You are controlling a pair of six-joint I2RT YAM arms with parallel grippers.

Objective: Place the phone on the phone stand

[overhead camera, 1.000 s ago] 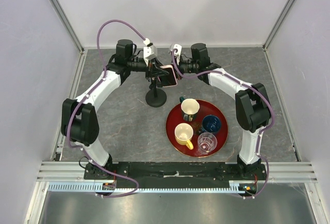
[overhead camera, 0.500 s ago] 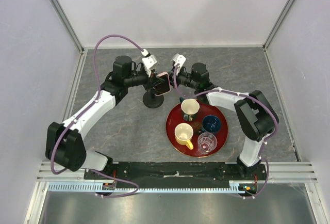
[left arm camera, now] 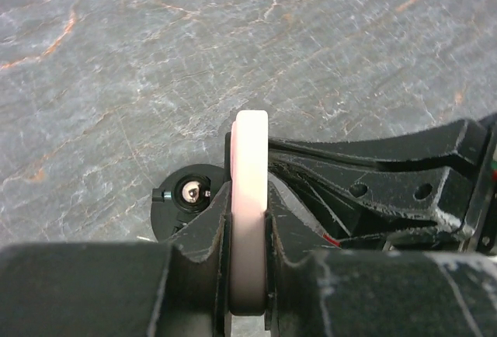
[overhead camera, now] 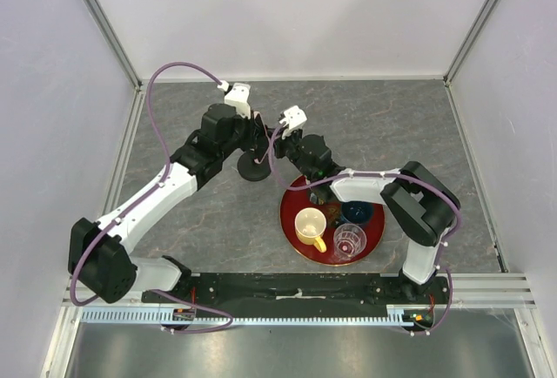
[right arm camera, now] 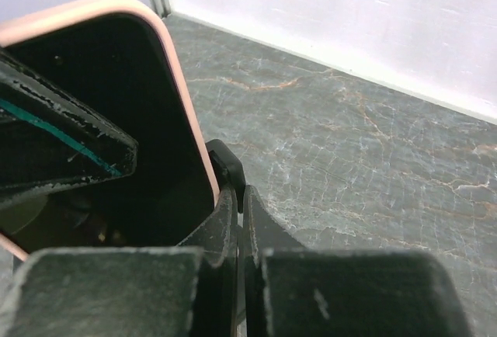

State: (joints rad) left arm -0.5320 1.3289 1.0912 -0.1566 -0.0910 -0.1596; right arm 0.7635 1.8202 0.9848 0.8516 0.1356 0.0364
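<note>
**Phone held at the stand**

The left claw (left arm camera: 249, 232) is clamping the phone (left arm camera: 250, 151) edge-up between its fingers, holding it above the worktop (left arm camera: 140, 57), close over the stand (left arm camera: 189, 192). I cannot tell whether the two are touching. The right claw (right arm camera: 241, 224) is sitting at the phone's screen side, its fingers pressing almost together with nothing showing between them.

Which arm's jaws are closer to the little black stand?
Left. The left gripper, jaws shut on the phone, hangs just above the phone stand; the right gripper sits further right, its tip by the phone's face.
</note>
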